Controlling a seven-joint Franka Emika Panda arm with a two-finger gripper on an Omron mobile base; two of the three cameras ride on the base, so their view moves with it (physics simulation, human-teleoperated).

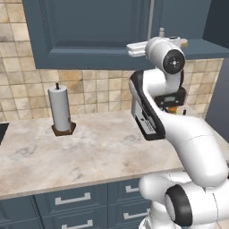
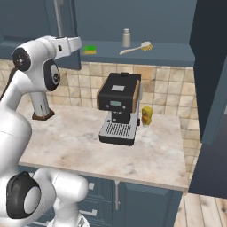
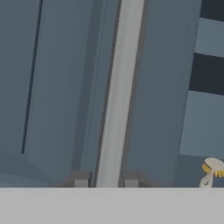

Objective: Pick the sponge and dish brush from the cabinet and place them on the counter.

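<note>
The cabinet (image 2: 26,20) has its right side open onto a shelf. On that shelf lie the green sponge (image 2: 90,49) and, further right, the dish brush (image 2: 137,47) with its tan head. The brush head also peeks in at the lower right of the hand view (image 3: 212,168). My gripper (image 3: 106,179) is up at the left door's long vertical silver handle (image 3: 117,92), with the bar running between the two fingertips and the jaws shut on it. The beige counter (image 2: 75,142) lies below.
A grey shaker (image 2: 127,37) stands on the shelf between sponge and brush. A black coffee machine (image 2: 119,108) and a small yellow item (image 2: 146,116) sit on the counter under the shelf. A paper towel roll (image 1: 60,109) stands at the left. The right cabinet door (image 2: 213,80) hangs open.
</note>
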